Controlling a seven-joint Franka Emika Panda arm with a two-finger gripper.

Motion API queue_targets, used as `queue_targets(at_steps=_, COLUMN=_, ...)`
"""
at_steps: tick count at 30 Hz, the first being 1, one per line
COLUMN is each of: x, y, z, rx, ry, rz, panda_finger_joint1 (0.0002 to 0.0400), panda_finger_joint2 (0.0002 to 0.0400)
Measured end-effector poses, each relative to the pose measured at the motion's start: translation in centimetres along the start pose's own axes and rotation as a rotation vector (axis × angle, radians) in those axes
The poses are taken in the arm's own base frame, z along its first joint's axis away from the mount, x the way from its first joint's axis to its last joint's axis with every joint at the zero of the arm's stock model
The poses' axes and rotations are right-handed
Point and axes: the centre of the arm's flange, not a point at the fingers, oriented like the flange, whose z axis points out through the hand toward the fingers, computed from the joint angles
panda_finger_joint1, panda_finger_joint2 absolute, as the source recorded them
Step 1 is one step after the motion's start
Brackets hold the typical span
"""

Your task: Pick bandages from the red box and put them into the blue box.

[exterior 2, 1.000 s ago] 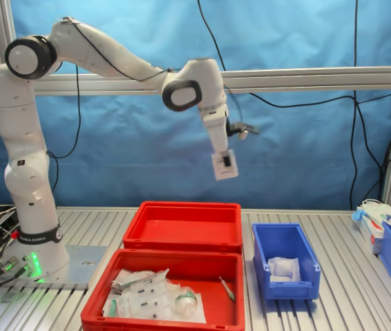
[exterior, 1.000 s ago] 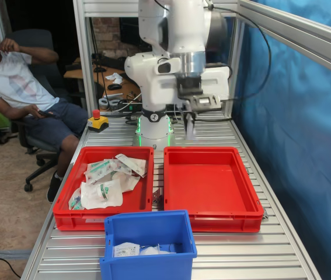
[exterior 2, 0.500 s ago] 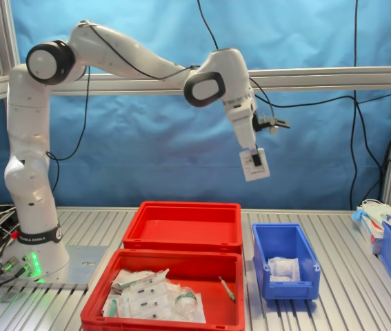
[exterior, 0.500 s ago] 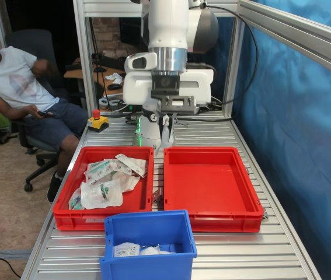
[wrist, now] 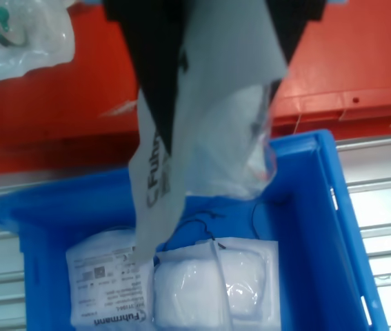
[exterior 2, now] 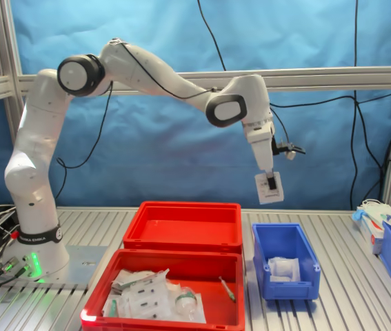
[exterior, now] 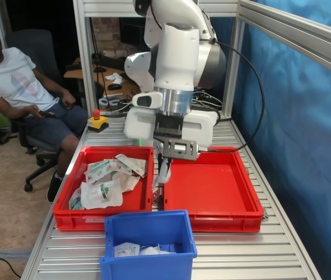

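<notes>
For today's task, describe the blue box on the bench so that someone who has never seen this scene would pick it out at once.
Find the slatted metal table and its two wide red trays. In the second exterior view, the blue box stands on the second exterior view's right of them, below the gripper. It is narrow, deep and blue, holding white packets.

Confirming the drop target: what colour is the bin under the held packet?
Blue, clearest in the wrist view.

The arm reaches out to the second exterior view's right, gripper (exterior 2: 271, 185) pointing down, fingers clamped.
</notes>
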Motion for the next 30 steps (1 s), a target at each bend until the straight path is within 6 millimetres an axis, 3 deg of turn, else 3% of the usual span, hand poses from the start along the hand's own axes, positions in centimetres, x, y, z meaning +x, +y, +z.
queue_targets(at_steps=14, x=-0.3, y=-2.1, z=4.6, rx=-0.049, ry=0.021, rz=-0.029, panda_finger_joint1=0.0053, panda_finger_joint2=0.0053)
queue_targets(at_steps=30, x=0.0, y=-3.1, z=5.7, rx=-0.055, ry=0.039, rz=-0.038, panda_finger_joint1=0.0053, panda_finger_joint2=0.0053)
